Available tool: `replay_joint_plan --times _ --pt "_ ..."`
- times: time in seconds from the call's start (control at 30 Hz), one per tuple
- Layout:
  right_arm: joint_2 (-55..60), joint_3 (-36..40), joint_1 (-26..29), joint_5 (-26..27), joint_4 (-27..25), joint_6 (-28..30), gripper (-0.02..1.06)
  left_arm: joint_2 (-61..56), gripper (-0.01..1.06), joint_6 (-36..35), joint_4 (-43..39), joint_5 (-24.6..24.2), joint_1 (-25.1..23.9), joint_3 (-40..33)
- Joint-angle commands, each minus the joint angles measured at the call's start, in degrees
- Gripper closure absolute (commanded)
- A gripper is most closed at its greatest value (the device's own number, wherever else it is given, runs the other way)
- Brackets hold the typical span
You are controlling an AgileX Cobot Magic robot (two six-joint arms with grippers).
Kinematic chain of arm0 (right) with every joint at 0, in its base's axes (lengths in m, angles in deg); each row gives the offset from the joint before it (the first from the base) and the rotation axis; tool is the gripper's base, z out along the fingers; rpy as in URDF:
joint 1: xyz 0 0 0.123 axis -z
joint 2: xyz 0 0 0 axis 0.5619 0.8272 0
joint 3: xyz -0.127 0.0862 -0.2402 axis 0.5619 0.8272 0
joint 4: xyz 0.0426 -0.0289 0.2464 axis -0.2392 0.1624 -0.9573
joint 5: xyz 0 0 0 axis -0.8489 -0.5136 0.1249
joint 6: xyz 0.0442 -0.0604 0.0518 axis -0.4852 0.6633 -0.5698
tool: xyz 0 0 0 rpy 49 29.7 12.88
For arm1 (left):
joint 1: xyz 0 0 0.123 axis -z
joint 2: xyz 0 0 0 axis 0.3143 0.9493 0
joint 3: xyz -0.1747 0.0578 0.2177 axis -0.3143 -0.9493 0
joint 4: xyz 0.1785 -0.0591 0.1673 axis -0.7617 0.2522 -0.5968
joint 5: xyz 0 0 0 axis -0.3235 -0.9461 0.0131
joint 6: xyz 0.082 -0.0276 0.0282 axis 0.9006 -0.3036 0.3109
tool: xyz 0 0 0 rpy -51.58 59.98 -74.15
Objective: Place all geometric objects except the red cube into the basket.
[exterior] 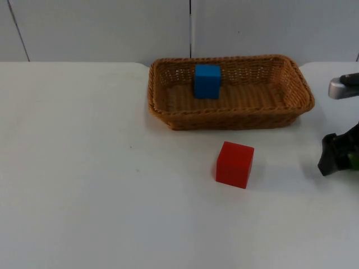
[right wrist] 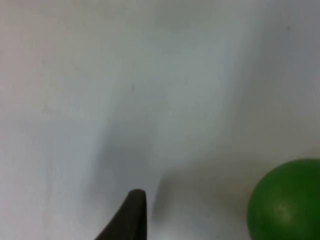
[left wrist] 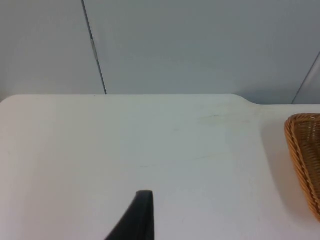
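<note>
bright, even light | soft shadows | right wrist view blurred

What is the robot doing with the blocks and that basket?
It is sorting shapes into the brown wicker basket at the back of the white table. A blue cube already sits inside it. The red cube stands on the table in front of the basket. The right gripper is at the table's right edge, next to a green ball. The left gripper waits over bare table left of the basket.
</note>
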Motion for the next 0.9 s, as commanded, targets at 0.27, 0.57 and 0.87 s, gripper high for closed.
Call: replay_joint_plan --times 0.27,0.57,0.87 --pt "0.39 0.06 0.23 0.33 0.18 0.46 0.0 -0.05 0.0 -0.49 0.2 0.19 -0.16 -0.29" --pt "0.27 0.06 0.23 0.2 0.18 -4.74 1.04 -0.05 0.0 -0.49 0.2 0.19 -0.16 -0.29" --pt "-8.46 0.06 0.23 0.73 0.28 -4.88 1.04 -0.05 0.0 -0.49 0.2 0.19 -0.16 -0.29"
